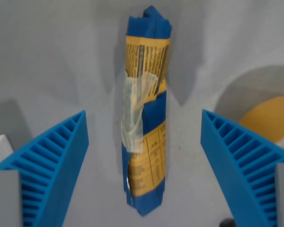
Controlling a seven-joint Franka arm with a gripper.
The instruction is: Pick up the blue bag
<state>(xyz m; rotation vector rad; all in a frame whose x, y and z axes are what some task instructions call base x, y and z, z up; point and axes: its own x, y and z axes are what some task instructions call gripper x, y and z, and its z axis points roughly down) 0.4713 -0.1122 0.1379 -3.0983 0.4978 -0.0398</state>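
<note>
Blue bag lies lengthwise on the grey surface, w/ yellow label print too blurred to read and a crinkled clear strip across the middle. End effector spread wide, ribbed blue fingers either side, not touching it. Yellow round obj at wrist view's right, cut off by finger & frame edge.

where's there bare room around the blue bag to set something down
Bare grey surface lies on both sides of the blue bag, between it and each finger of the open gripper, and across the upper left. The wrist view's right is crowded by a yellow round object.
</note>
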